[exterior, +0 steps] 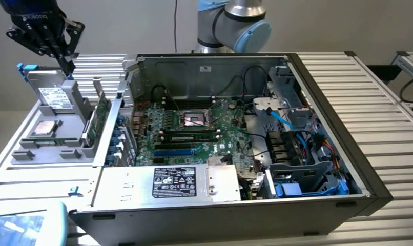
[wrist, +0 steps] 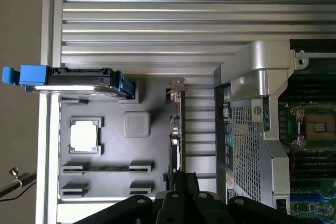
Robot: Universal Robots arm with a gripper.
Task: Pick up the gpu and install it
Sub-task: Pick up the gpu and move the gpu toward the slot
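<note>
Green circuit board shows on the gpu [exterior: 91, 124], which stands on its long edge in a slot along the grey parts tray's [exterior: 28, 154] edge beside the open computer case [exterior: 329, 154]. Seen edge-on from the wrist, the gpu [wrist: 177, 135] is a thin line with what may be its silver bracket at one end. A processor [wrist: 85, 136] lies flat mid-tray. A hard drive [wrist: 79, 80] in a blue-handled carrier stands along the tray's back edge. The gripper [exterior: 69, 70] hangs high above the card, its jaws together and gripping nothing.
</note>
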